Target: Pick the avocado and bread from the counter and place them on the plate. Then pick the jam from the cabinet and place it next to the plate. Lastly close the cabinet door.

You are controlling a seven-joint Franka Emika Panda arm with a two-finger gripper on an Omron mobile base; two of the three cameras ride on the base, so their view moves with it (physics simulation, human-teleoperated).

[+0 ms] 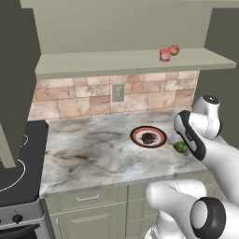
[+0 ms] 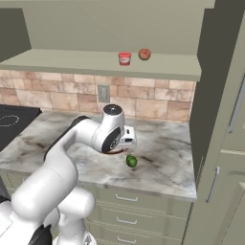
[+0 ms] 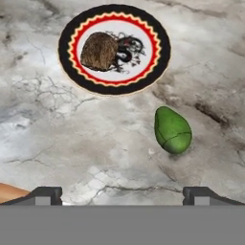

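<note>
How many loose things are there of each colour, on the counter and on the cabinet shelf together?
Green: 1, the avocado on the counter.
Brown: 1, the round, fibrous thing on the plate.
Red: 2, the jam and the reddish ball on the shelf.
Red-and-black: 1, the plate.
Orange-tan: 1, the thing on the counter by the left finger.
Total: 6.

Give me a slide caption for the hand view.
Open gripper above the counter: brown, fibrous thing on plate, avocado beside it.
</note>
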